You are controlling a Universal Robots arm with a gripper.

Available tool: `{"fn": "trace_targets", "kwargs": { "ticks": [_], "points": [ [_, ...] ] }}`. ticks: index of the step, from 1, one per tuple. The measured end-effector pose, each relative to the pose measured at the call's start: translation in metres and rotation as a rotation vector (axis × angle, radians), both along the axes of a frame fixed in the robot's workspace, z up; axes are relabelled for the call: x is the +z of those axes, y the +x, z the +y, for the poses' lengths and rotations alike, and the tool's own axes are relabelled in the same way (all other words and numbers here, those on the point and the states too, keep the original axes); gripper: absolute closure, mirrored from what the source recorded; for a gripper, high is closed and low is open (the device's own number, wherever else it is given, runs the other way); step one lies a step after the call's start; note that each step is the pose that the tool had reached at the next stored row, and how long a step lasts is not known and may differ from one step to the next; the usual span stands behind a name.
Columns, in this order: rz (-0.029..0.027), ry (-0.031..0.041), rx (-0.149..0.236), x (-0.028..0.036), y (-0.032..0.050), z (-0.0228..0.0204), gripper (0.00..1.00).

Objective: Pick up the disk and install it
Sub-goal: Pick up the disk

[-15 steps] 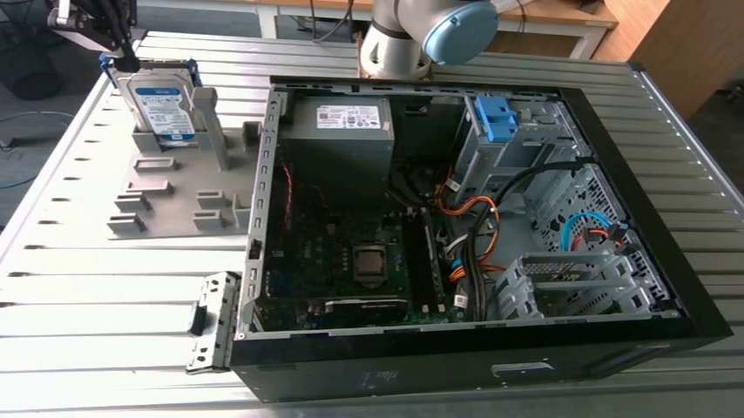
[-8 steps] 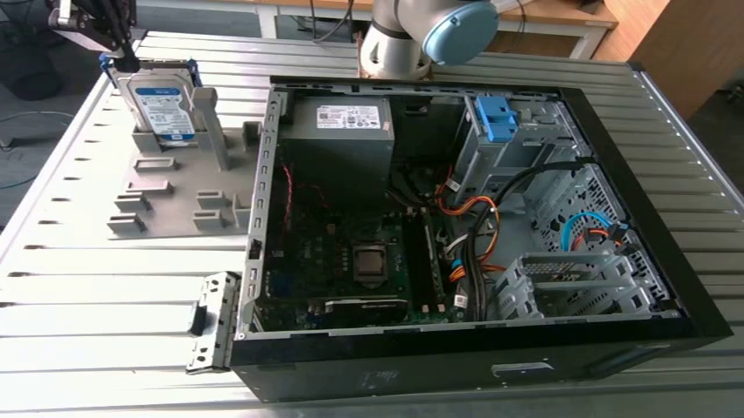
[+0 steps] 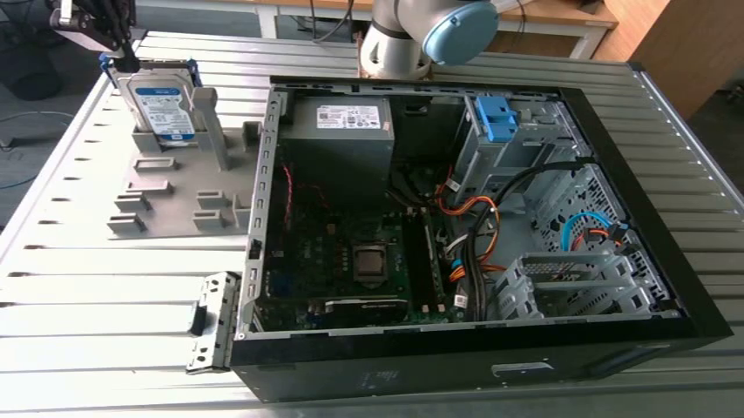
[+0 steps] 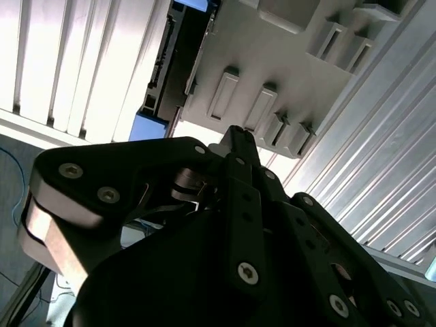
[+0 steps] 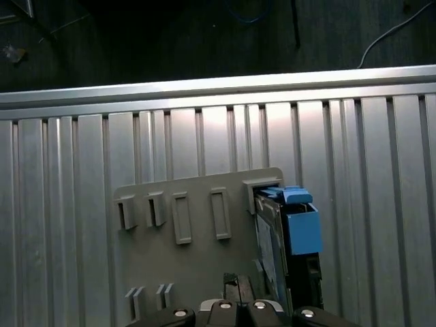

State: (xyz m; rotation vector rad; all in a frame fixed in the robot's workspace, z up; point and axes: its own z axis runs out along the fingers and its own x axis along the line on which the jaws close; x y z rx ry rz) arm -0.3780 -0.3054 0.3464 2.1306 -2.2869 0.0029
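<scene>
Hovering at the exterior view's left, my gripper [image 3: 122, 52] is partly cut off by the frame edge. It is clenched shut, but I cannot tell whether it touches the disk [image 3: 160, 103] just below. The disk stands upright in a grey rack [image 3: 163, 196], beside the open case [image 3: 465, 366].

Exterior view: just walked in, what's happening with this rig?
A robot arm is going for the disk, which stands upright in a grey holder on the slatted table, at the exterior view's left of the open computer case. The tool hangs at the disk's top edge; I cannot tell whether it touches. The disk is not yet lifted out or installed in the case.
</scene>
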Motion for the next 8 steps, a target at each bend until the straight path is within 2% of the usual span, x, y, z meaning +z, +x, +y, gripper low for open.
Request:
{"fn": "trace_targets", "kwargs": {
  "ticks": [8],
  "points": [
    [0.0000, -0.0019, 0.024, 0.0000, 0.0000, 0.0000, 0.89]
  ]
}}
